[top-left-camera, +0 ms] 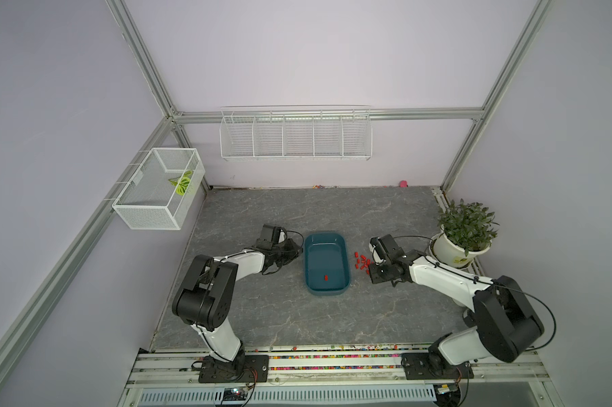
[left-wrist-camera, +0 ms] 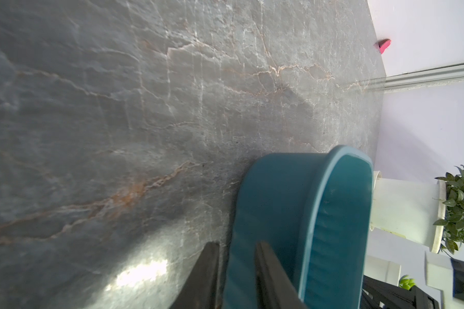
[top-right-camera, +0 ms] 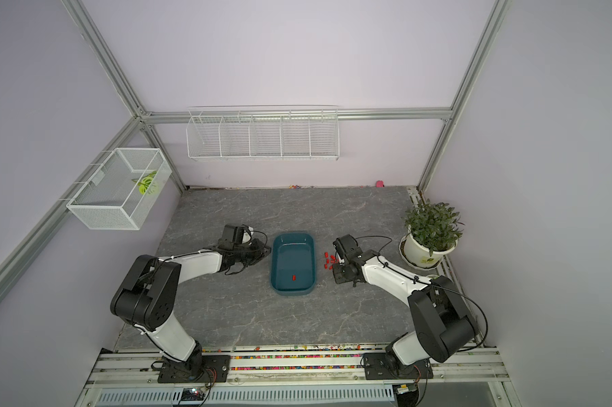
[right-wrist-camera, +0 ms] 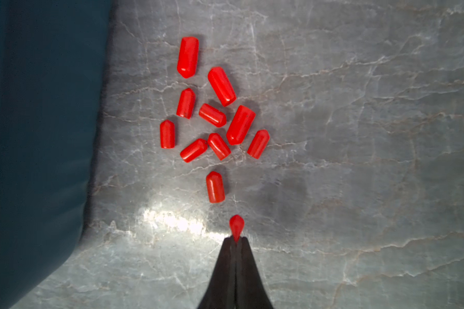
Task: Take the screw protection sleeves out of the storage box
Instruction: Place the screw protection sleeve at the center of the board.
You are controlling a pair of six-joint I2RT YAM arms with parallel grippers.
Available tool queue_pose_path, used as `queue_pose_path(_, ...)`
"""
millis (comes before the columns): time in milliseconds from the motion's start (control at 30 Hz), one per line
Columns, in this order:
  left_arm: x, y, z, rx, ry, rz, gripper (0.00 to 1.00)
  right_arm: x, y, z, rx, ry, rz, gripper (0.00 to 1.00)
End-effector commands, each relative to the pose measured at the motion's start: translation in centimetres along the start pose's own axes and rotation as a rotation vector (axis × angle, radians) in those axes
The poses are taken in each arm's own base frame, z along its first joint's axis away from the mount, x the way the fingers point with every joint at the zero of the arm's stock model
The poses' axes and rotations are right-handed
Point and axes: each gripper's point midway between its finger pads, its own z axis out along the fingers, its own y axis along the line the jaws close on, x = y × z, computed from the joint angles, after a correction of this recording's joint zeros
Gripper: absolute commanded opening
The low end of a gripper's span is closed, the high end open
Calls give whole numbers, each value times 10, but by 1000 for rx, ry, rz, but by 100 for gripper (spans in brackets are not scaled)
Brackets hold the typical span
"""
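Observation:
The teal storage box [top-left-camera: 323, 257] [top-right-camera: 292, 255] sits mid-table with one red screw protection sleeve [top-left-camera: 326, 277] [top-right-camera: 293, 278] on its floor. Several more sleeves [top-left-camera: 362, 262] [top-right-camera: 330, 260] [right-wrist-camera: 212, 115] lie on the table just right of the box [right-wrist-camera: 38, 133]. My right gripper [right-wrist-camera: 236, 238] [top-left-camera: 369, 272] hangs over the table at the near end of that cluster. It is shut on one sleeve [right-wrist-camera: 236, 224], which sticks out past its tips. My left gripper [left-wrist-camera: 234, 244] [top-left-camera: 299, 251] is at the box's left outer wall [left-wrist-camera: 279, 200], fingers apart with nothing between them.
A potted plant [top-left-camera: 463, 232] stands at the right edge behind my right arm. White wire baskets hang on the left wall [top-left-camera: 160, 190] and back wall [top-left-camera: 295, 135]. A pink bit [top-left-camera: 403, 183] lies by the back wall. Coloured beads [top-left-camera: 332, 356] line the front rails.

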Motion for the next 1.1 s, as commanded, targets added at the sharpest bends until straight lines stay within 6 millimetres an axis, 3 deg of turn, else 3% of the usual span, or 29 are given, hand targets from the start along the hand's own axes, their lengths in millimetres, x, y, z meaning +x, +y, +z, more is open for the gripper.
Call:
queue_pose_path(0, 1, 0, -2, 15, -1, 8, 30, 2, 0, 8, -1, 27, 17, 5)
queue_pose_path(467, 1, -1, -2, 17, -2, 8, 30, 6, 1, 22, 7, 86, 9, 6)
queue_pose_path(1067, 3, -4, -10, 16, -15, 12, 31, 0, -1, 9, 4, 39, 17, 29)
